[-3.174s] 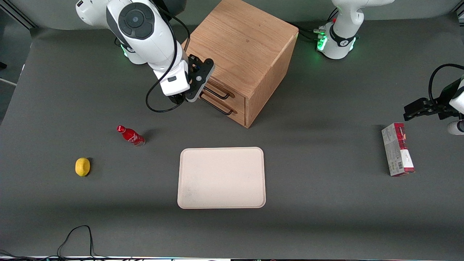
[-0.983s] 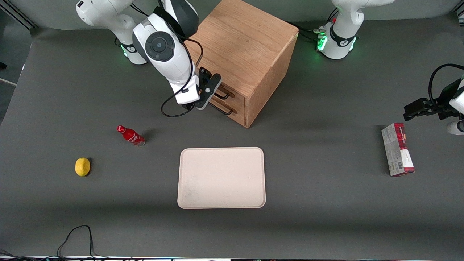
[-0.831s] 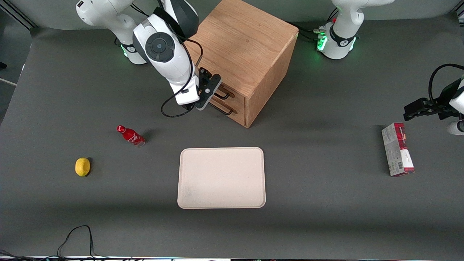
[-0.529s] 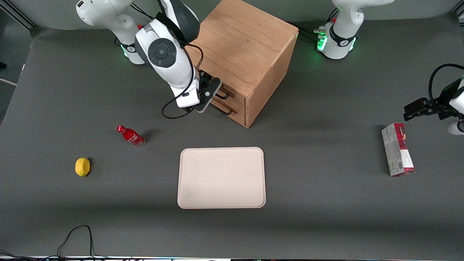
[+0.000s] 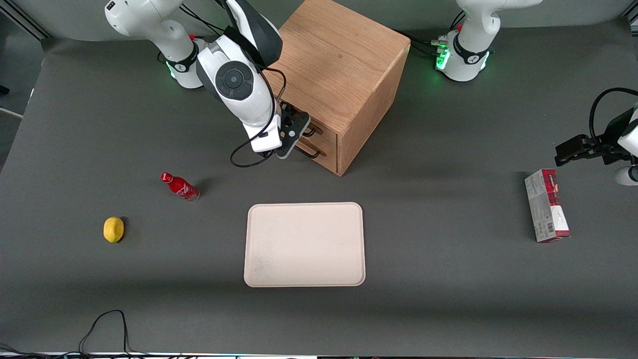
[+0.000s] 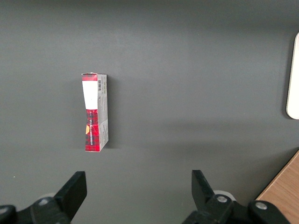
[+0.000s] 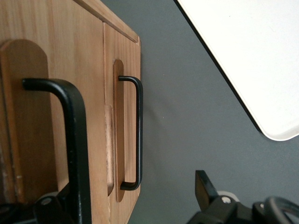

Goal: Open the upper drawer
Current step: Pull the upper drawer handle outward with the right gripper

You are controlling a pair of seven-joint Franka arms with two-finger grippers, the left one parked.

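Gripper (image 5: 297, 142) at upper drawer (image 7: 51, 116) handle; tray (image 5: 304, 244), bottle (image 5: 180, 186) apart.

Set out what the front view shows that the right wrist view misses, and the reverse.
Only the front view: the small red bottle, the yellow lemon, the red-and-grey carton toward the parked arm's end, and the oak cube cabinet's top.

Only the right wrist view: the open gripper right at the upper drawer, whose black wire bar handle runs close by one finger.

Both: the cabinet's drawer fronts, the lower drawer's black handle, the beige rectangular tray and the grey table.
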